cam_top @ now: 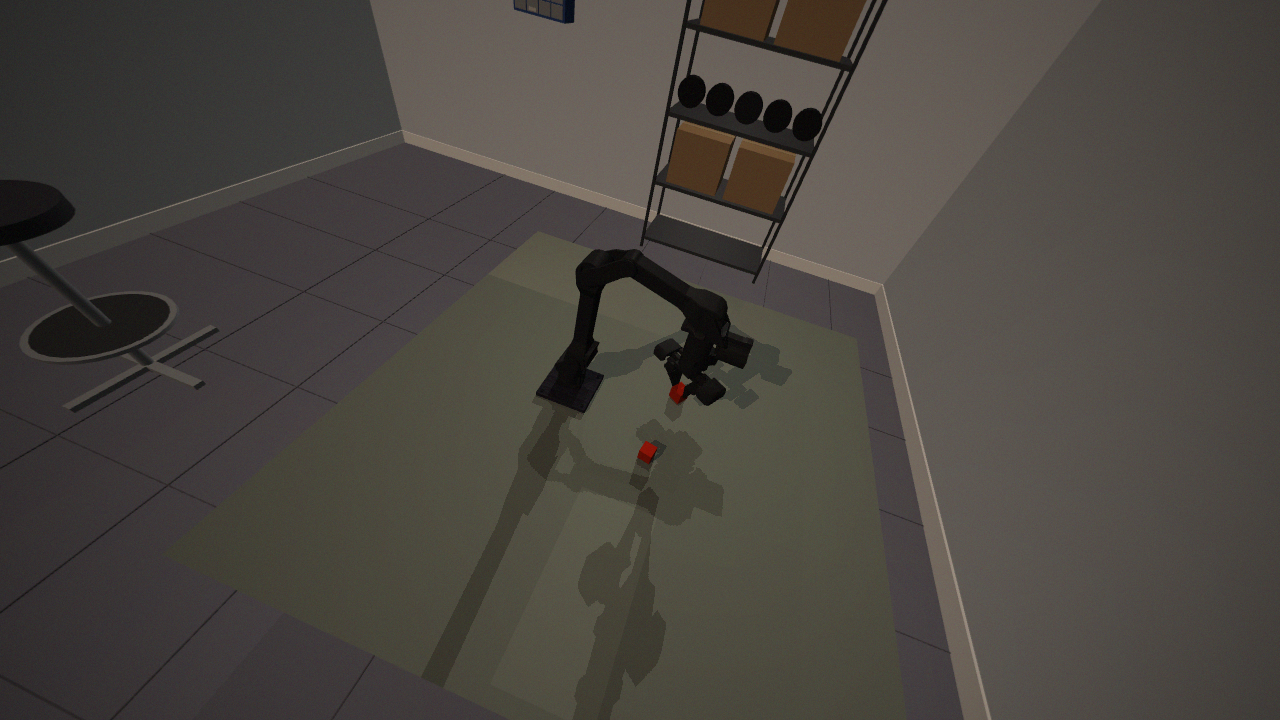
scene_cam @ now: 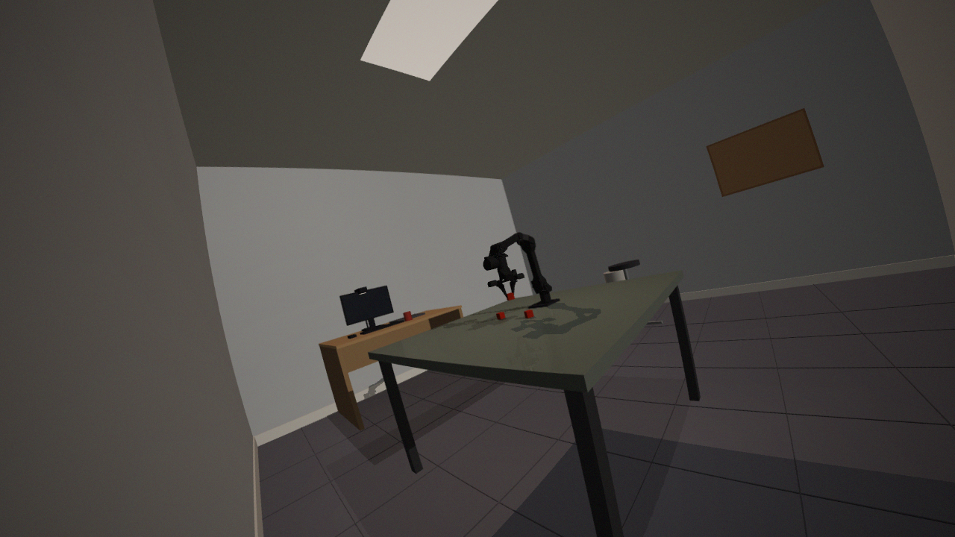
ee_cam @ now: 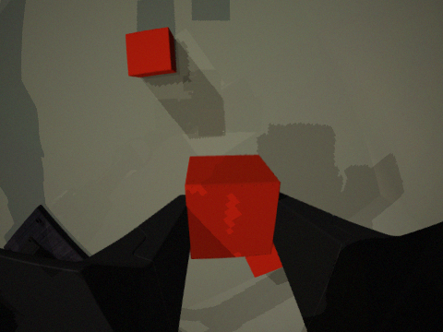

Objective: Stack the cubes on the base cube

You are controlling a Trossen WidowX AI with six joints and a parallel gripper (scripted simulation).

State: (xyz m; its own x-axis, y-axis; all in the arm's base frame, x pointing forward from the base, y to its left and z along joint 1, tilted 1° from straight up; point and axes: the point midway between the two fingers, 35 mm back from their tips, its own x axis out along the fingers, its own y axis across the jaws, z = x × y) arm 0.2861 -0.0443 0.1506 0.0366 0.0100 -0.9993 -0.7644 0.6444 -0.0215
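Note:
My gripper [cam_top: 678,388] [scene_cam: 510,295] [ee_cam: 228,203] is shut on a red cube [scene_cam: 510,296] [ee_cam: 231,219] and holds it above the table. In the exterior view, two more red cubes stand apart on the table, one red cube [scene_cam: 501,315] at left and one red cube [scene_cam: 528,313] at right. In the wrist view, one red cube [ee_cam: 149,53] stands at upper left; another red cube [ee_cam: 268,263] shows partly behind the held one. In the top view, a red cube [cam_top: 647,452] stands on the table, and red shows between the fingertips. I cannot tell which table cube is the base.
The black arm's base plate [cam_top: 570,390] [ee_cam: 43,235] stands on the green table [cam_top: 358,501] [scene_cam: 467,353]. A desk with a monitor [scene_cam: 366,306] is behind the table. A shelf rack [cam_top: 702,246] and a stool [cam_top: 31,210] stand beyond the table. Arm shadows cross the table.

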